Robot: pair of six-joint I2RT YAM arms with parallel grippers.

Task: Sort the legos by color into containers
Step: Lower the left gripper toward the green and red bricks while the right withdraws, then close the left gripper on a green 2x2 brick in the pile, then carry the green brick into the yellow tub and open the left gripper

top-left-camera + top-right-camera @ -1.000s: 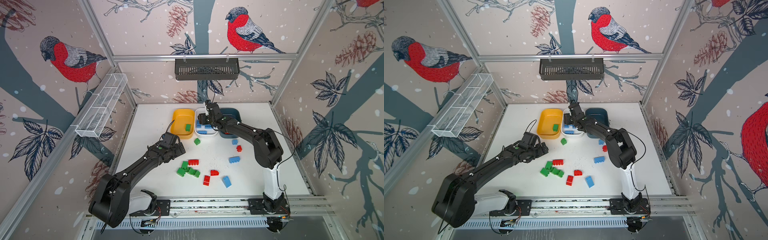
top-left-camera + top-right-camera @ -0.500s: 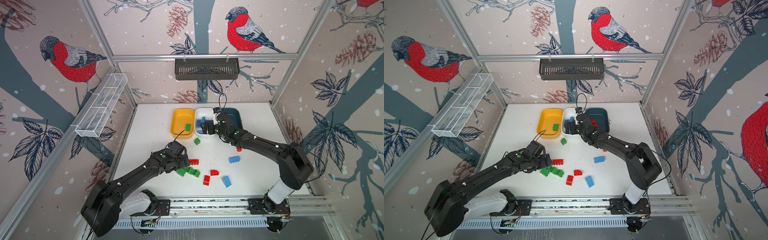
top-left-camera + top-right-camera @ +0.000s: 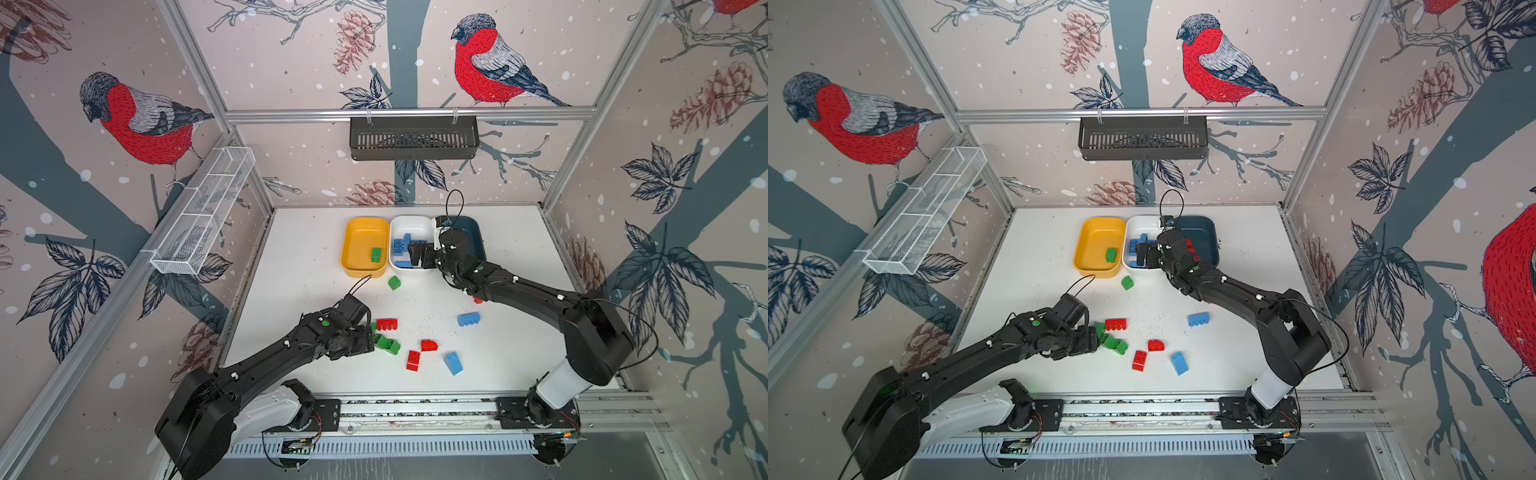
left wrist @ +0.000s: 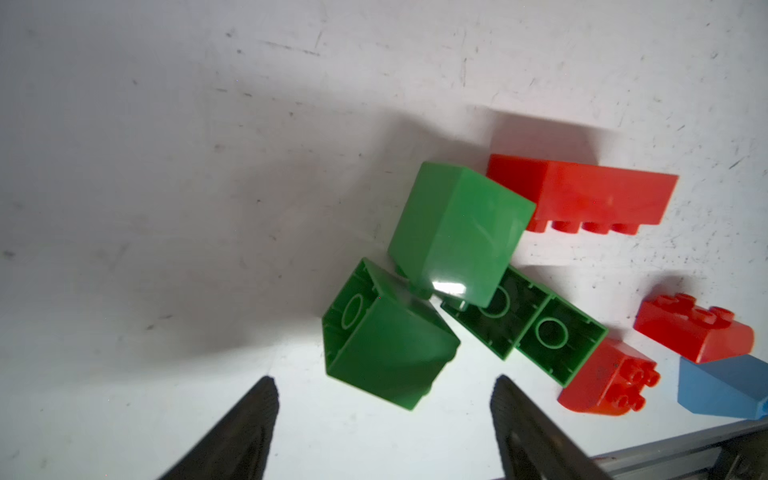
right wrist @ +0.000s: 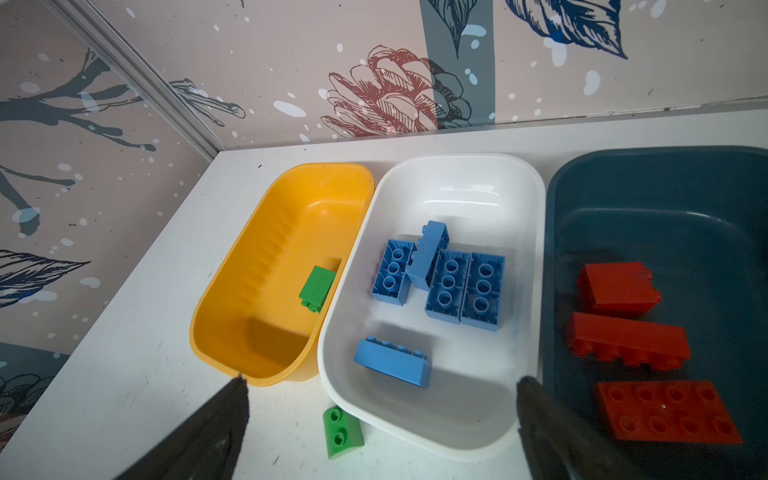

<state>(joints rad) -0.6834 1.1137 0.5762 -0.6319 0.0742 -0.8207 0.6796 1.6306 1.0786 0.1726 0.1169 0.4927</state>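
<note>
Three tubs stand side by side at the back: yellow (image 3: 362, 235) with one green lego (image 5: 318, 288), white (image 5: 457, 183) with several blue legos (image 5: 464, 286), teal (image 5: 665, 199) with three red ones (image 5: 627, 338). My right gripper (image 5: 381, 377) hangs open and empty over the white tub's near end. A cluster of green legos (image 4: 457, 232) lies on the table. My left gripper (image 4: 384, 378) is open, its fingertips either side of the nearest green brick (image 4: 390, 345) without touching it. In both top views red (image 3: 386, 324) and blue (image 3: 468, 319) legos lie loose.
A lone green lego (image 3: 394, 282) sits just in front of the yellow and white tubs. A red one (image 3: 478, 300) shows partly under my right arm. A black slotted basket (image 3: 413, 137) hangs on the back wall, a white mesh basket (image 3: 203, 212) on the left wall.
My left gripper has come forward and down to the green cluster, its jaws narrowing. My right gripper has drawn back from deep over the white tub to its near end.
</note>
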